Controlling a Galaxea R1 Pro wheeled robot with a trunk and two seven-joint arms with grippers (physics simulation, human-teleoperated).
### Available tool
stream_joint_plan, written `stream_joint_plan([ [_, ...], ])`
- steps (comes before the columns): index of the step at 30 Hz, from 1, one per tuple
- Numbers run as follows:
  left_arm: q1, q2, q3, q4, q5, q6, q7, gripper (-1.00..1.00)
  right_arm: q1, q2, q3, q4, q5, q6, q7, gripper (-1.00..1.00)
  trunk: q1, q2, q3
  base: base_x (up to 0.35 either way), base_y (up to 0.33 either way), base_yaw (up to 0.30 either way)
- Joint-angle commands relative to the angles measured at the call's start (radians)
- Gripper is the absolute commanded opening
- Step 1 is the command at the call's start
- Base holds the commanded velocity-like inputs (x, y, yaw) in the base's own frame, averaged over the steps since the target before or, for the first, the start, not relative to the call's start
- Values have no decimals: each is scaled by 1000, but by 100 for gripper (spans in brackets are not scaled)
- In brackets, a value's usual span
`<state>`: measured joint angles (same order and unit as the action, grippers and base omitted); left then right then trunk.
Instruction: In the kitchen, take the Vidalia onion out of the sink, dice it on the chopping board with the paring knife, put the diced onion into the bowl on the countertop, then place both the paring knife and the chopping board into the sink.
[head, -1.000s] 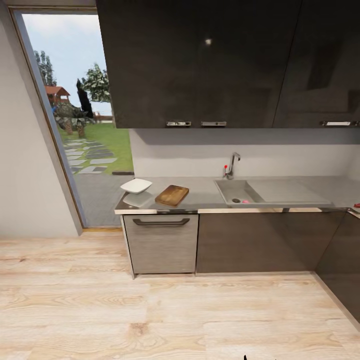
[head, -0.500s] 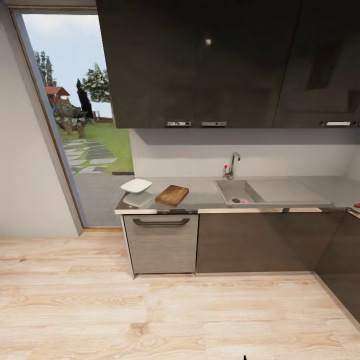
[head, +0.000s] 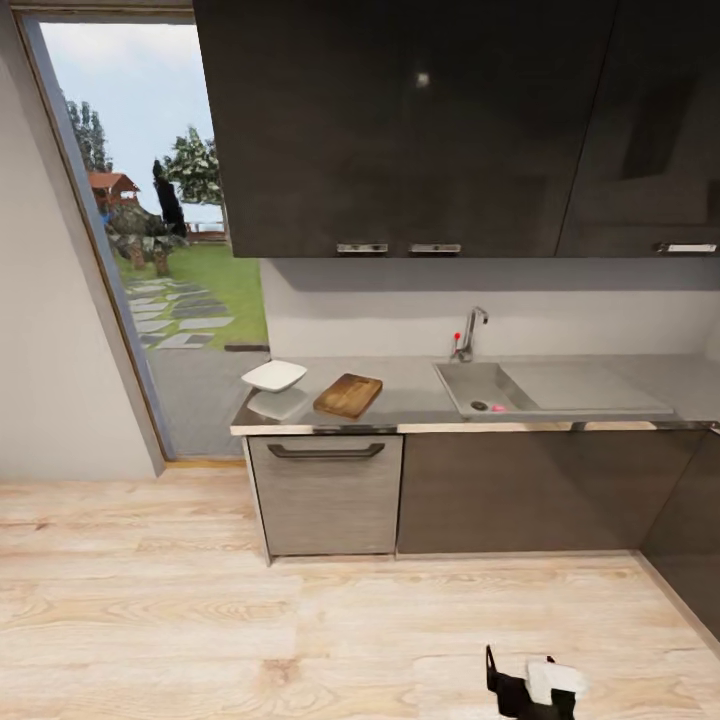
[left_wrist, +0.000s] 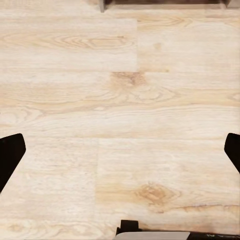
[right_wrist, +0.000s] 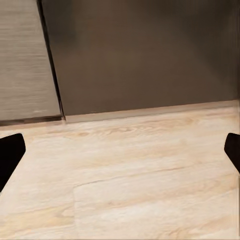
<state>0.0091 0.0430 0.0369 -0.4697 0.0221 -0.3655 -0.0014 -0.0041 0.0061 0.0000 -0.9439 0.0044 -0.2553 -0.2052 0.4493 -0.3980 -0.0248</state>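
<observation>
Left wrist view: pale wood-plank floor (left_wrist: 120, 100), grain & knots visible, plank seams crossing. Left gripper (left_wrist: 120, 152) w/ two dark fingertips (left_wrist: 10, 155) spread wide apart, nothing between them but floor. Dark cabinet base strip (left_wrist: 165, 2) at floor's far edge. White/black robot part (left_wrist: 152, 234) at near edge.

We see a smooth, matt grey counter (head: 410, 385) with a bright metal strip along its front edge. Near its left end lies a brown wooden chopping board (head: 348, 395) with dark grain, and beside that a glossy white squarish bowl (head: 273, 375). The grey rectangular sink (head: 480, 388) looks like dull brushed steel, its tap (head: 468, 332) polished chrome. The dark wall cupboards (head: 400, 120) are glossy and catch a light spot; their handles look metallic. The pale plank floor (left_wrist: 120, 115) shows wood grain and knots with a soft sheen.
</observation>
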Motion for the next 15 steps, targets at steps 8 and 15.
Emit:
stream_joint_plan([
  [8, 0, 0, -1, -1, 2, -1, 0, 100, -146, 4, 1, -346, 2, 447, -71, 100, 1, -2, -2, 10, 6, 0],
  [15, 0, 0, -2, 0, 2, -1, 0, 100, -451, 26, 4, -358, -1, 750, -123, 100, 1, -2, -2, 0, 0, 0],
])
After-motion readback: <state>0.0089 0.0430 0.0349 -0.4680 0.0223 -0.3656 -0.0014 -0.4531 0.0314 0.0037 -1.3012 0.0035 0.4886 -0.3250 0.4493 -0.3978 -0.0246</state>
